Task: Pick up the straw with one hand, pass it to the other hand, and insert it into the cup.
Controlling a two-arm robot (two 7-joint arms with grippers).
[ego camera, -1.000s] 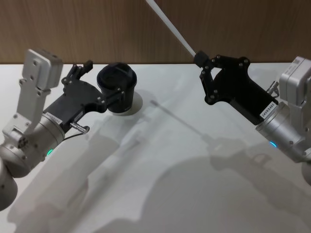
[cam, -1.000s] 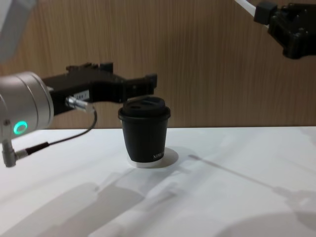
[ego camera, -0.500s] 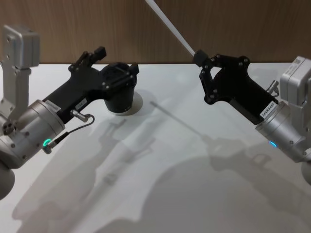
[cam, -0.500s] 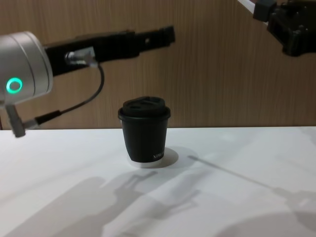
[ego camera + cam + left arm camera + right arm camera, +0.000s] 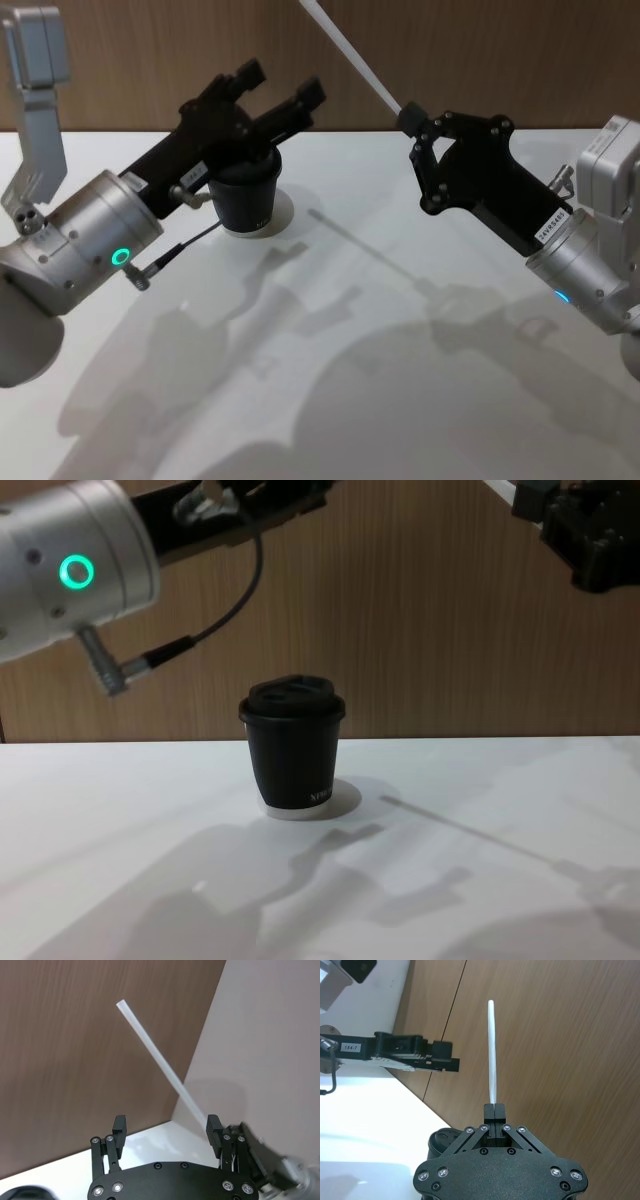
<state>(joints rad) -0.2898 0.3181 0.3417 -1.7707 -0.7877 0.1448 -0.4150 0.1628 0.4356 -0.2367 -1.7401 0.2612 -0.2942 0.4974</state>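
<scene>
Black cup [image 5: 293, 750], white straw [image 5: 355, 56]: one each

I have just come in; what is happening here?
The right gripper holds the white straw by one end in the air, jaws shut on it. The left gripper is above the black cup, jaws open, pointed toward the straw, not touching it. The cup stands lidded on the table.

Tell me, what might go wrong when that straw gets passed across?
1. The right gripper pinches the straw only at its very end, so a nudge from the open left gripper could tilt it or knock it loose.
2. The left gripper hangs above the cup; a low swing might tip it over.
</scene>
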